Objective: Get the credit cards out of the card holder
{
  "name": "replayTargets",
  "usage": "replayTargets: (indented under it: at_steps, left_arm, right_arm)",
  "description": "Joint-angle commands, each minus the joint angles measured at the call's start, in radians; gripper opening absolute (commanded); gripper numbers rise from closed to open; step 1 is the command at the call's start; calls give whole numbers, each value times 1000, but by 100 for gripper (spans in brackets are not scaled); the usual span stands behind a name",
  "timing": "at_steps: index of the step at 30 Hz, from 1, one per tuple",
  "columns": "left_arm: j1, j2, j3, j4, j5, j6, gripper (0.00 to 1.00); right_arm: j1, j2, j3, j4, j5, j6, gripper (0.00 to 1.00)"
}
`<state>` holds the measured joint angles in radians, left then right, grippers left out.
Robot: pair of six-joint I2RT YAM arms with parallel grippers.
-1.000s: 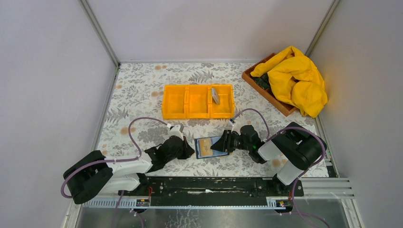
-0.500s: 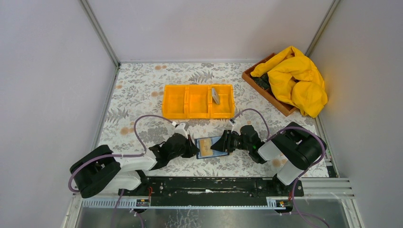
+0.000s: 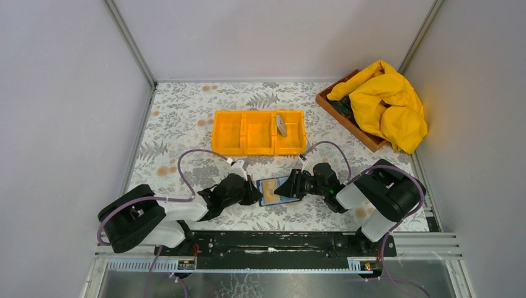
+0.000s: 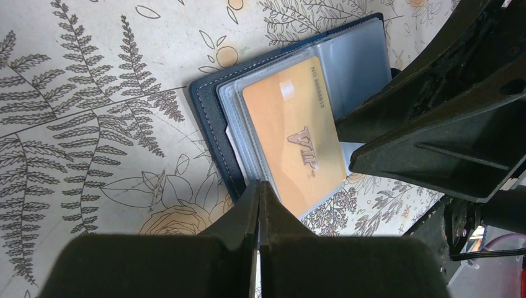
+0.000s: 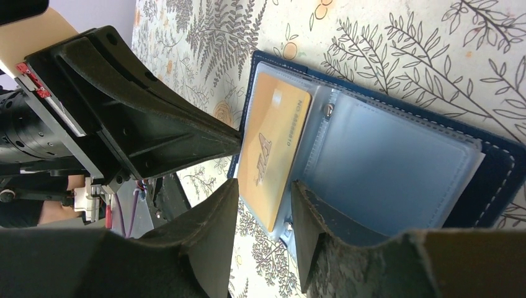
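The dark blue card holder [image 3: 273, 191] lies open on the floral table between my two grippers. A tan-orange credit card [image 4: 291, 133] marked VIP sits in its clear sleeve, also seen in the right wrist view [image 5: 273, 149]. My left gripper [image 4: 258, 186] is shut, its tips at the holder's [image 4: 211, 118] near edge by the card's corner. My right gripper [image 5: 263, 194] is open, its fingers either side of the card's end, one finger on the empty clear sleeve of the holder [image 5: 490, 167]. A grey credit card [image 3: 281, 125] stands in the orange tray's right compartment.
The orange three-compartment tray [image 3: 258, 149] stands behind the holder. A wooden box [image 3: 335, 108] with a yellow cloth [image 3: 387, 102] is at the back right. Walls close in on the left, back and right.
My left arm has moved right until its shut gripper reached the holder's left edge. My right gripper has stayed still over the holder.
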<state>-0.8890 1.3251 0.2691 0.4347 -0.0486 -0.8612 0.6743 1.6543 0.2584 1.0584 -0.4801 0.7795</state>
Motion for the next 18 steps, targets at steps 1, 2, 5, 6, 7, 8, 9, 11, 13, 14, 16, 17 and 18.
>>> replayTargets:
  at_steps: [1,2,5,6,7,8,9,11,13,14,16,17,18]
  left_arm:
    - [5,29,-5,35,-2,24,0]
    - [5,36,-5,41,3,25,0]
    - [5,56,-3,51,6,25,0]
    - [5,64,-4,57,6,24,0]
    - [5,68,-6,62,10,23,0]
    - [5,73,-5,64,10,22,0]
    - [6,76,-5,66,10,21,0]
    - [5,83,-6,71,11,22,0]
    - [5,87,-5,73,12,23,0]
    - [5,90,-4,73,12,24,0]
    - [6,96,-4,72,11,26,0]
    - [5,100,-1,72,12,28,0]
    - [5,102,0,71,12,28,0]
  right_arm:
    - [4,1,36,21,-5,-9,44]
    - [3,-1,37,20,-6,-10,43]
    - [4,-12,38,23,-11,-9,42]
    - [4,-15,40,23,-13,-9,42]
    - [4,-17,39,26,-15,-8,42]
    - [4,-20,38,34,-20,-7,41]
    - [4,-22,34,47,-23,-3,41]
    - [5,-24,26,77,-31,3,41]
    - [4,-19,22,103,-43,10,41]
    - [5,-14,19,122,-48,18,41]
    - [5,1,8,182,-59,40,40]
    - [5,3,3,219,-67,54,40]
    - [5,24,-5,255,-73,68,40]
